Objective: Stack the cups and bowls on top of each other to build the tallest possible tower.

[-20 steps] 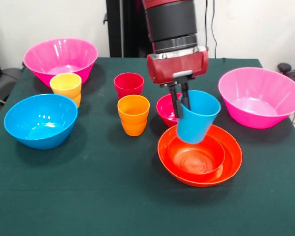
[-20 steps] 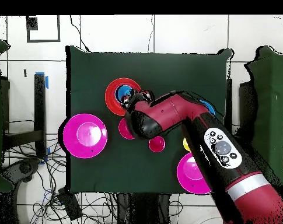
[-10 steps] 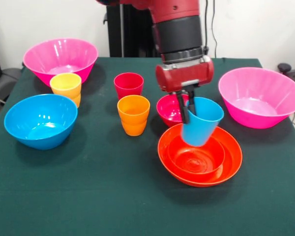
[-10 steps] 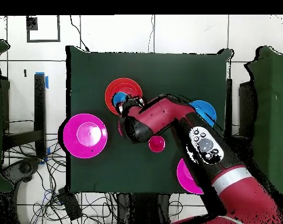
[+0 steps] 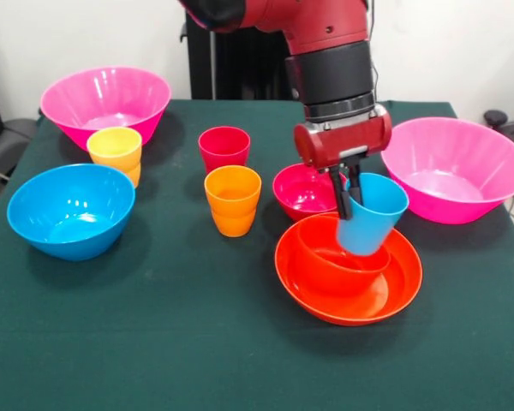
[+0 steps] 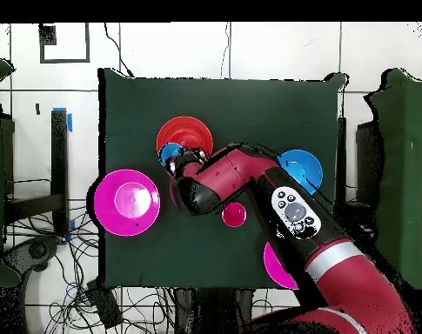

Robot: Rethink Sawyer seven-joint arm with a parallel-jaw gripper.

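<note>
So the claw [image 5: 349, 190] is clamped on the rim of the blue cup [image 5: 370, 214], one finger inside and one outside, which is why the cup hangs tilted instead of level. It's holding it over the wide orange bowl [image 5: 349, 295], right above the small orange bowl [image 5: 330, 261] nested inside. My guess is that pair is the tower base and the cup goes in next. Can't quite tell if the cup's bottom is touching the small bowl's rim or just hovering.

Versus a second ago, the arm has slid toward the big pink bowl [image 5: 456, 169] side and dropped a bit. The small bowl also looks nudged off-centre in the wide one. The orange cup [image 5: 232, 199], red cup [image 5: 224, 148], yellow cup [image 5: 115, 152] and crimson bowl [image 5: 304, 190] haven't budged on the desk [image 5: 154, 342].
</note>
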